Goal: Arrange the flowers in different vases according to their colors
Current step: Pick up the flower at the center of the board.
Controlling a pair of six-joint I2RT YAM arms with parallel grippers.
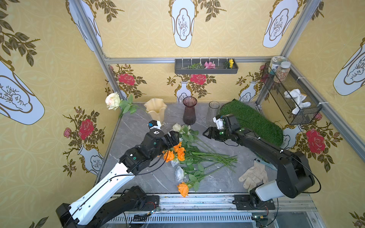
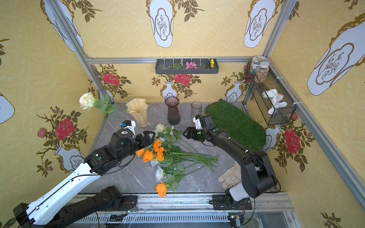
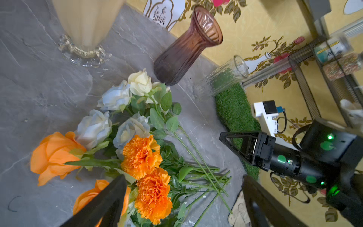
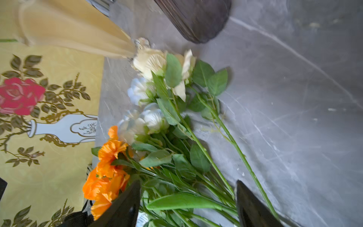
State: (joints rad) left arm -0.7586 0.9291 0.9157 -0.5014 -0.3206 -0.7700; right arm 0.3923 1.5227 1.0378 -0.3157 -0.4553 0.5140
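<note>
Nearest, at the front edge of the grey stone-look table (image 1: 150,177), a lone orange rose (image 1: 183,189) and a pale blue-white rose (image 1: 179,174) lie on their sides, with a beige work glove (image 1: 254,175) off toward the right arm.

Just behind them the main heap of green-stemmed flowers (image 1: 189,154) lies criss-crossed. Its orange marigolds (image 1: 180,151) sit under the left gripper (image 1: 174,139), whose fingers are wide apart and empty. The right gripper (image 1: 207,134) hovers over the stems, its fingers also apart and closed on nothing.

The flowers look light, with soft, crushable heads and thin, springy stems. A bare mid-stem seems the best place to pinch, though tangled leaves may drag neighbours along.

Farther back stand three vases:
- the cream-yellow ruffled vase (image 1: 156,110), with a cream rose (image 1: 113,100) leaning out of it
- the dark purple ribbed vase (image 1: 189,112)
- the clear ribbed glass cylinder (image 1: 213,111), likely tippy, beside a green turf mat (image 1: 252,120)
</note>
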